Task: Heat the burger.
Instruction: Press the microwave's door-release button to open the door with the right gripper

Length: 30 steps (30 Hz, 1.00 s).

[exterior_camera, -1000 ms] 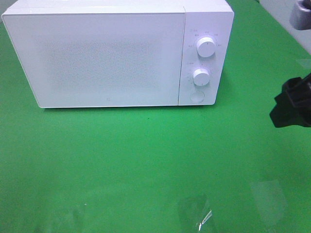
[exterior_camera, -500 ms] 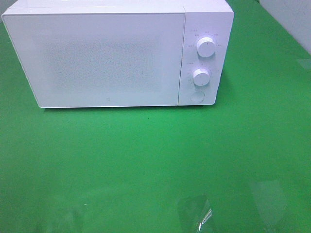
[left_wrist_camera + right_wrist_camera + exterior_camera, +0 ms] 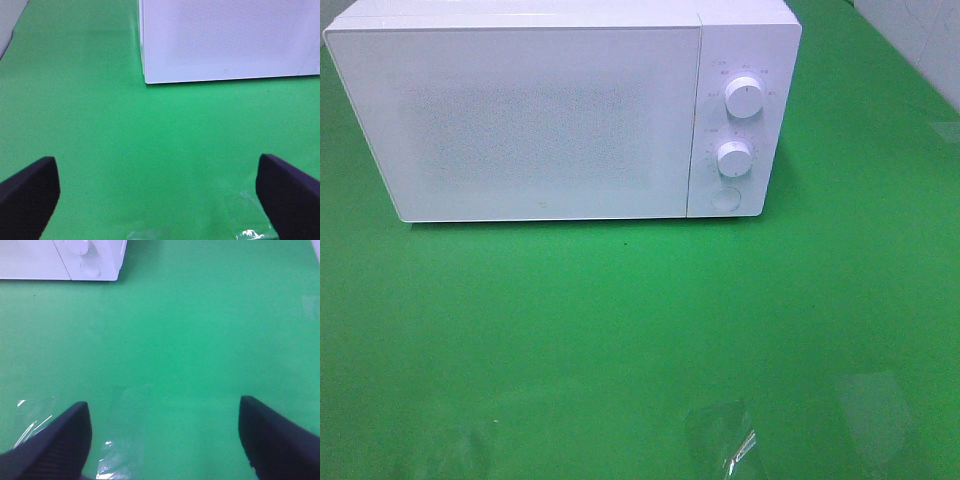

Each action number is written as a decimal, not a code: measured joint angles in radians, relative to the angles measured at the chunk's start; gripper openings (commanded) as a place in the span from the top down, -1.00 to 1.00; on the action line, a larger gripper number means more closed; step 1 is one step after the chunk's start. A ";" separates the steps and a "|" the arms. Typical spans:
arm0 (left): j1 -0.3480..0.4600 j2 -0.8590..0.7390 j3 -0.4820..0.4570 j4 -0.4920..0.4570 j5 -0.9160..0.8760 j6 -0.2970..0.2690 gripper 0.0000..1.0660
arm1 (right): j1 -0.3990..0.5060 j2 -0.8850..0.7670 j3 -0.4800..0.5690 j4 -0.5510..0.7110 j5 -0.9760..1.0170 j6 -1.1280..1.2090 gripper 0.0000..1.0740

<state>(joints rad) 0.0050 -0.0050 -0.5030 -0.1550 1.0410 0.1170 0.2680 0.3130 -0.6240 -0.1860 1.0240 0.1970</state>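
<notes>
The burger is out of view in every frame. A white microwave (image 3: 560, 110) stands at the back of the green table with its door shut; its front also shows in the left wrist view (image 3: 225, 40) and its knob corner in the right wrist view (image 3: 75, 260). My left gripper (image 3: 160, 195) hovers over bare green cloth in front of the microwave's left end, open and empty. Out to the right of the microwave, my right gripper (image 3: 165, 435) is open over bare cloth with nothing between its fingers. Neither arm shows in the exterior high view.
Two white knobs (image 3: 744, 98) and a round button (image 3: 725, 199) sit on the microwave's right panel. Patches of clear tape (image 3: 725, 445) lie on the green cloth near the front edge. A pale wall edge (image 3: 920, 40) borders the far right.
The right arm, seen at the right edge a second ago, has withdrawn out of the exterior high view. The microwave has not moved.
</notes>
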 measured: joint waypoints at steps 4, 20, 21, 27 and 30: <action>0.000 0.000 0.000 0.000 0.000 0.000 -0.88 | -0.053 -0.081 0.042 0.032 -0.001 -0.028 -0.40; 0.000 0.000 0.000 0.000 0.000 0.000 -0.88 | -0.157 -0.304 0.126 0.129 -0.009 -0.115 -0.40; 0.000 0.000 0.000 0.000 0.000 0.000 -0.88 | -0.164 -0.317 0.127 0.129 -0.009 -0.115 -0.40; 0.000 0.000 0.000 0.000 0.000 0.000 -0.88 | -0.168 -0.317 0.127 0.129 -0.009 -0.115 -0.40; 0.000 0.000 0.000 0.000 0.000 0.000 -0.88 | -0.168 -0.317 0.127 0.129 -0.009 -0.115 -0.40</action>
<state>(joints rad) 0.0050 -0.0050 -0.5030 -0.1550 1.0410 0.1170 0.1000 -0.0040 -0.4970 -0.0570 1.0150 0.0820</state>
